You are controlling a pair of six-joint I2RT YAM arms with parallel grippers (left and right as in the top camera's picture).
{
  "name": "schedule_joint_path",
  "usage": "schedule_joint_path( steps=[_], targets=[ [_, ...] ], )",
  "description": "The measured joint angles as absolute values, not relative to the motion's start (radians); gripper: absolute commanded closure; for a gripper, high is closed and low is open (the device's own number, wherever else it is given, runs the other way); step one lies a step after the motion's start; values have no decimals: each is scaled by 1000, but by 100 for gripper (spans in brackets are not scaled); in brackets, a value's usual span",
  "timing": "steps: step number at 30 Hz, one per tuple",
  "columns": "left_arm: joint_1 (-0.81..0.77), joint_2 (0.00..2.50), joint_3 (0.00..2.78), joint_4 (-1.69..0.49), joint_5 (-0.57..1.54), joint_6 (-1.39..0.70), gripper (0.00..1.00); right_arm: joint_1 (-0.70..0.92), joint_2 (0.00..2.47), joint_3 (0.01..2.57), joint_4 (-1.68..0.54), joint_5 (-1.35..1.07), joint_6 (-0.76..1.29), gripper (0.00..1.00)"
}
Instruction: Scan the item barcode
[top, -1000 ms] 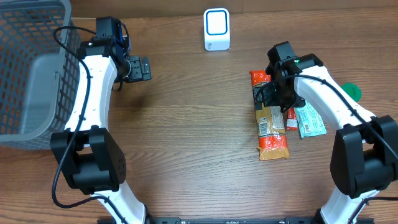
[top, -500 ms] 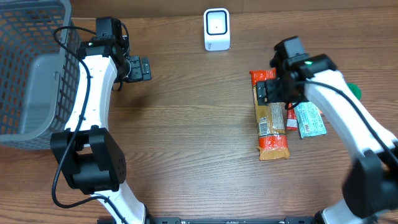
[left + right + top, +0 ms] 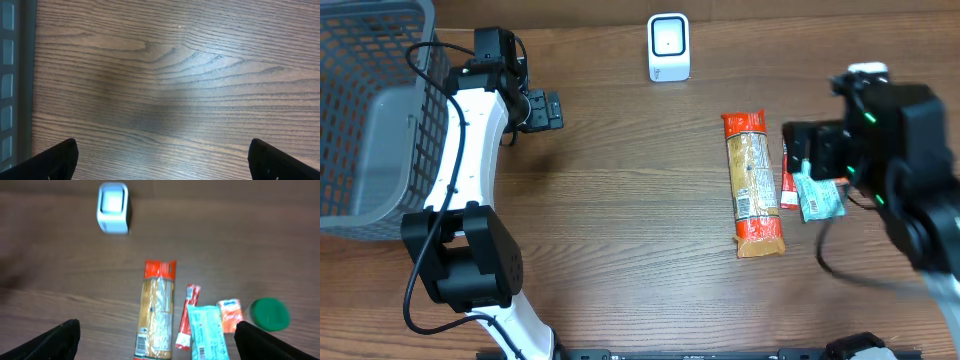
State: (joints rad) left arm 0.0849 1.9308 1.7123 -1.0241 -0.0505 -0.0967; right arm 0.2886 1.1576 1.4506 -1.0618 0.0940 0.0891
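Note:
A long orange-and-red packet [image 3: 753, 180] lies flat right of centre, its printed back up; in the right wrist view this packet [image 3: 157, 312] shows a barcode [image 3: 141, 343] near its low end. Beside it lie a thin red stick pack [image 3: 188, 314], a teal packet [image 3: 206, 332] and a small orange packet [image 3: 230, 315]. The white scanner [image 3: 668, 47] with a pale face stands at the table's far edge. My right gripper [image 3: 810, 155] hangs open high above the packets, empty [image 3: 159, 342]. My left gripper [image 3: 542, 110] is open over bare wood [image 3: 162, 162].
A grey mesh basket [image 3: 370, 110] fills the far left; its wall [image 3: 10, 75] shows at the edge of the left wrist view. A green lid [image 3: 269, 314] lies right of the packets. The scanner [image 3: 113, 207] appears top left in the right wrist view.
My right arm has lifted up and swung right, away from the long packet, which stayed on the table. The left arm has not moved.

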Motion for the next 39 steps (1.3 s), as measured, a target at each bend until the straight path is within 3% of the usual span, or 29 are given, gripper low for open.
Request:
schedule_joint_path(
  steps=[13,23,32,39],
  targets=[
    [85,1931,1712,-1024,-50,-97,0,289,690,1404,-1077,165,78,0],
    [85,1931,1712,-1024,-51,-97,0,289,396,1102,-1028,165,78,0],
    [85,1931,1712,-1024,-51,-97,0,268,163,749,-703,146,79,0],
    [85,1931,1712,-1024,-51,-97,0,224,36,455,-241,52,78,0]
  ],
)
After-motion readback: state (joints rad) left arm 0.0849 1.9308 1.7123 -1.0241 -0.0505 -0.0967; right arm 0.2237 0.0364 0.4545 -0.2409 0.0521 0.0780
